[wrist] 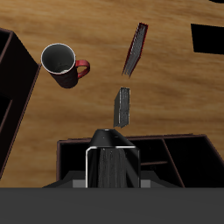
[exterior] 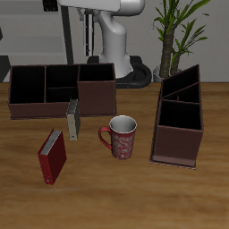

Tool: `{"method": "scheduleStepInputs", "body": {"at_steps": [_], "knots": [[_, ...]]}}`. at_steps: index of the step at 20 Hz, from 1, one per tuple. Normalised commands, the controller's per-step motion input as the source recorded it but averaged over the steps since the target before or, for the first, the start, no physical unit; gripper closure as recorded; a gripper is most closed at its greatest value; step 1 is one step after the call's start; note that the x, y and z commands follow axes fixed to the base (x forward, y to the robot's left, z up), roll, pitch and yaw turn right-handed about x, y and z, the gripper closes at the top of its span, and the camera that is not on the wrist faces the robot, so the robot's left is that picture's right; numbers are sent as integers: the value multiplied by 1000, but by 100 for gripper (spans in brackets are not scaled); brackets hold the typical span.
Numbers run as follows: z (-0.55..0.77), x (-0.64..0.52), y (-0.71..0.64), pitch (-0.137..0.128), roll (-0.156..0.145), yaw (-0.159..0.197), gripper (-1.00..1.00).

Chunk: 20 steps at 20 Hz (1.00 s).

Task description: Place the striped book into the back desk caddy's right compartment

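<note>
My gripper (exterior: 87,20) is shut on the striped book (exterior: 87,40), a thin dark book hanging upright high above the back desk caddy (exterior: 36,109). The caddy is long, low and dark brown at the table's back. Its right compartment (exterior: 97,82), the large end section with a reddish-brown front wall, lies roughly below the book. In the wrist view the striped book (wrist: 114,168) fills the space in my gripper (wrist: 114,179), over the caddy (wrist: 188,162) and its right compartment (wrist: 74,159). The fingertips show on either side of the book.
A pale grey-olive book (exterior: 72,119) stands just in front of the caddy. A red book (exterior: 52,156) stands nearer the front edge. A patterned mug (exterior: 121,136) is mid-table. A taller slant-sided brown caddy (exterior: 179,116) stands beside it. A plant (exterior: 179,36) is behind.
</note>
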Motion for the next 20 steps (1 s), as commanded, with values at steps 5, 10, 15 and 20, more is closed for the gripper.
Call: {"method": "scheduleStepInputs", "body": {"at_steps": [5, 10, 15, 20], "knots": [[-80, -326, 188, -16, 13, 31, 100], [-140, -178, 142, 33, 7, -4, 100], [-164, -67, 124, 30, 20, 11, 100], [-104, 103, -26, 20, -9, 0, 100]]}}
